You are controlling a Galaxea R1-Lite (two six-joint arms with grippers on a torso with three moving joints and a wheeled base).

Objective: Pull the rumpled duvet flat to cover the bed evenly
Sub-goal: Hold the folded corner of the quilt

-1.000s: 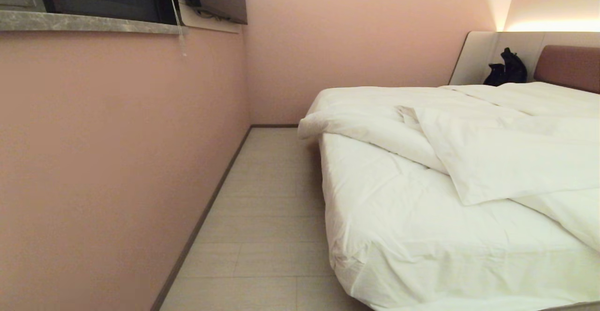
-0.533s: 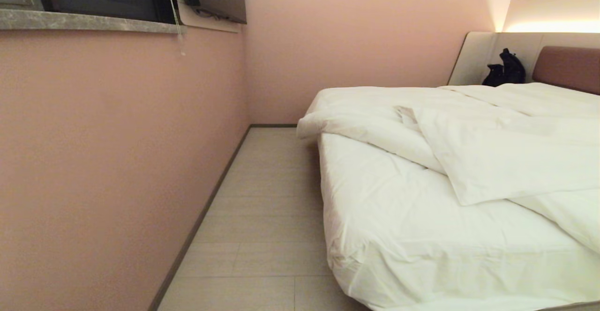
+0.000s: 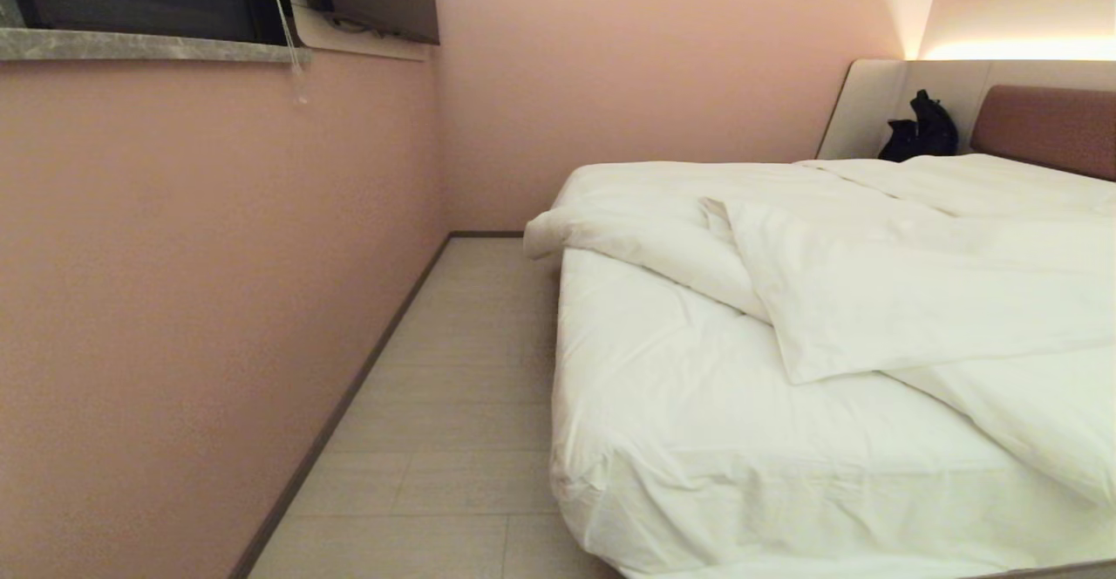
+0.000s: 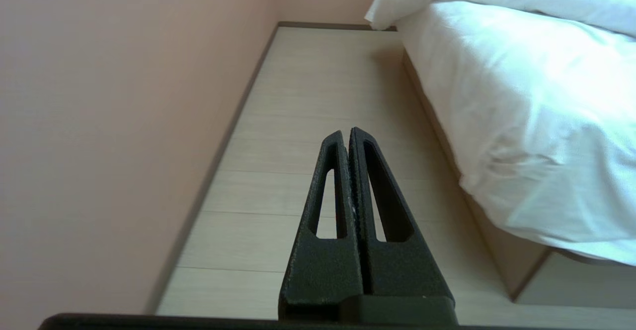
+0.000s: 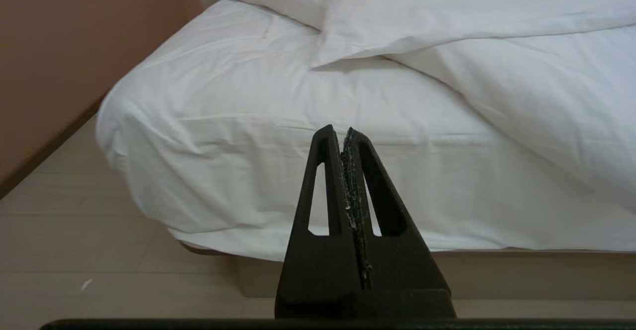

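The bed [image 3: 697, 439] stands at the right side of the room, with a strip of light floor [image 3: 436, 405] between its left edge and the pink wall [image 3: 192, 282]. The duvet [image 3: 881, 291] lies rumpled on the bed: it is folded back on itself, so one flap lies across the middle and right part, and a thick roll of it hangs a little over the left edge of the bed. The foot end and the near left corner of the bed show creased white bedding. At the head end a reddish-brown headboard [image 3: 1046, 126] is visible, and a dark bag [image 3: 920, 130] sits beside it near the far edge.

The left hand [image 4: 349, 133] is fully closed and holds nothing; it points along the floor beside the left edge of the bed. The right hand [image 5: 343, 132] is also fully closed and empty; it points toward the foot side of the bed near its left corner, apart from the bedding.
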